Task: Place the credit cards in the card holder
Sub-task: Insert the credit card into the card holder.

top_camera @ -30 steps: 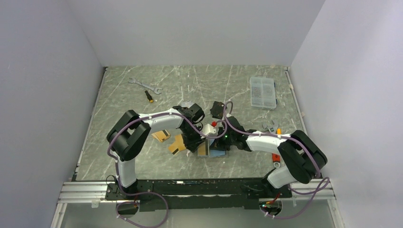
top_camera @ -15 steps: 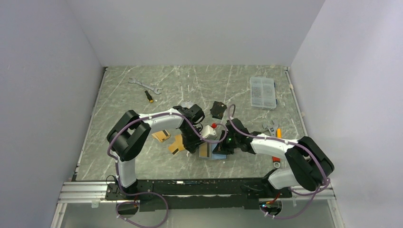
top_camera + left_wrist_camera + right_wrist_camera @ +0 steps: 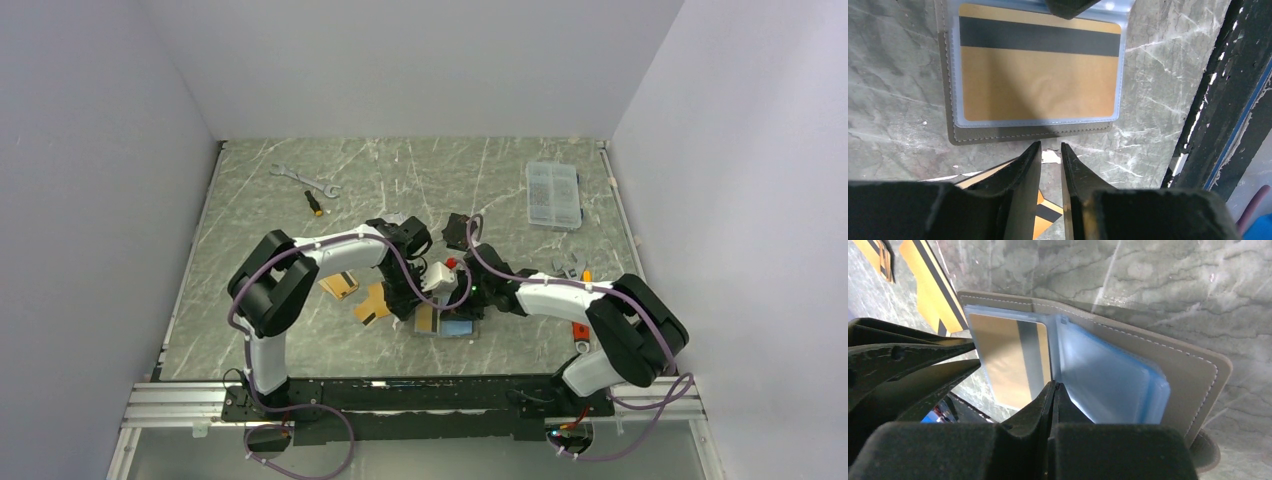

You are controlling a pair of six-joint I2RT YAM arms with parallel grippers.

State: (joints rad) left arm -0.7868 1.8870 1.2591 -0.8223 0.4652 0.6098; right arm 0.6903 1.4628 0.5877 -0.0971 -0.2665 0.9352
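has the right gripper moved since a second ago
Yes, a little. Judged against the clear box, the right gripper dipped toward the near edge, then came back, ending slightly further left over the card holder.

Grey table [image 3: 260,200] holds card holder [image 3: 458,328], cards [image 3: 372,303], perhaps screwdriver [image 3: 314,203].

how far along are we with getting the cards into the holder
Done: one gold card with a black stripe sits inside a clear sleeve of the open grey card holder. In hand: nothing; the right hand, shut, sits at the sleeves, and the left hand is empty. Left: loose gold cards lie beside the holder.
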